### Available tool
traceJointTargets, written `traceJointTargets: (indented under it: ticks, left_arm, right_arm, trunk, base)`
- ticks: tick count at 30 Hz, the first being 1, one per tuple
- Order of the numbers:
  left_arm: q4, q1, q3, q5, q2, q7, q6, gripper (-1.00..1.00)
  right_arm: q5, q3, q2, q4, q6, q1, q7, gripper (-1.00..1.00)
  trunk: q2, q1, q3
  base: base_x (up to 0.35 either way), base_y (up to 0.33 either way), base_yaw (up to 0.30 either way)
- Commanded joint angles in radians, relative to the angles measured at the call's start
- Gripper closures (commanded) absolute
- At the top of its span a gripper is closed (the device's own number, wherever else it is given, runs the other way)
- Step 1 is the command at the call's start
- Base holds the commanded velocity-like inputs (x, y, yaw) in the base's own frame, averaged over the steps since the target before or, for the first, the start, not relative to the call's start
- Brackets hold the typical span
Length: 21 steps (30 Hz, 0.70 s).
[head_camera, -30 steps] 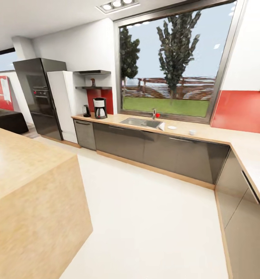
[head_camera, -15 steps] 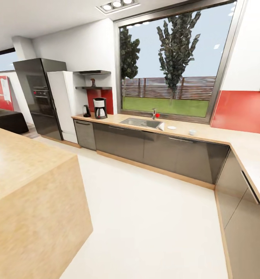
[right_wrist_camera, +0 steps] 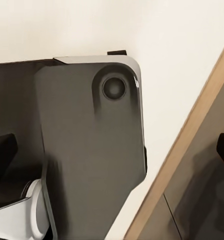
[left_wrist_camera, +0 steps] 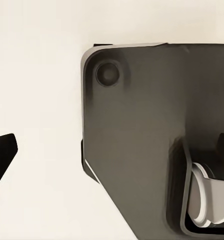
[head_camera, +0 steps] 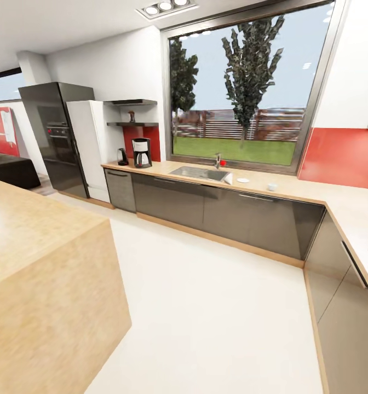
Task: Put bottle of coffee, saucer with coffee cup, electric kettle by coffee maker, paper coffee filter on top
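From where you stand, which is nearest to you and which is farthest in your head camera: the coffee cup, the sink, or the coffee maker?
1. coffee cup, on the kitchen countertop, right of the sink.
2. sink, further left along it.
3. coffee maker, at its far left end.

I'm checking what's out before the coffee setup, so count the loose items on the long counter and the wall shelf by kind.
Coffee maker: 1
Kettle: 1
Jar, on the shelf: 1
Saucer: 1
Cup: 1
Paper filter: 1
Total: 6
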Motion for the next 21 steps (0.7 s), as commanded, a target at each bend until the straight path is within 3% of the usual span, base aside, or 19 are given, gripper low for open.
traceJointTargets:
  ticks: [1,17,21]
  left_arm:
    - [0.000,0.000,0.001,0.001,0.000,0.000,-0.003,-1.00]
    - [0.000,0.000,-0.014,-0.012,0.001,-0.011,-0.007,-1.00]
    - [0.000,0.000,-0.016,-0.013,0.002,-0.013,-0.006,-1.00]
  right_arm:
    - [0.000,-0.005,0.000,0.000,-0.004,-0.001,0.000,-1.00]
    - [-0.001,-0.006,0.000,0.000,-0.026,0.000,0.000,-1.00]
    - [-0.002,-0.009,0.000,-0.001,-0.026,0.000,0.000,-1.00]
  trunk:
    - [-0.002,0.001,-0.002]
    - [-0.002,0.001,-0.002]
    - [-0.002,0.001,-0.002]
  base:
    - [0.000,0.000,0.000]
    - [0.000,0.000,0.000]
    - [0.152,0.000,0.000]
